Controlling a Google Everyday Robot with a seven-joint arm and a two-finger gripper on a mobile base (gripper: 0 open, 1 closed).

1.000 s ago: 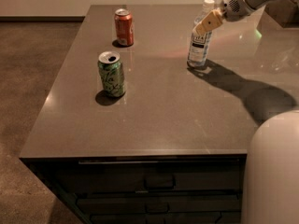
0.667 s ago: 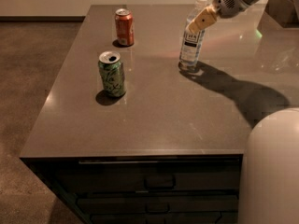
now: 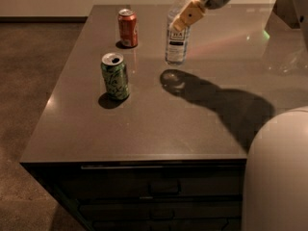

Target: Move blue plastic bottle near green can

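The blue plastic bottle (image 3: 175, 44), clear with a white cap and a white-and-dark label, hangs upright a little above the dark counter (image 3: 144, 124), with its shadow on the surface below it. My gripper (image 3: 184, 17) reaches in from the upper right and is shut on the bottle's upper part; a tan finger (image 3: 188, 14) lies across it. The green can (image 3: 115, 76), open-topped with pale lettering, stands to the left of and nearer than the bottle, apart from it.
An orange-red can (image 3: 128, 28) stands at the back left of the counter, behind the green can. The robot's pale body (image 3: 276, 172) fills the lower right. Drawers (image 3: 159, 196) run under the counter's front edge, and floor lies to the left.
The gripper has carried the bottle leftward, toward the cans, and lifted it off the counter. Both cans have stayed in place.
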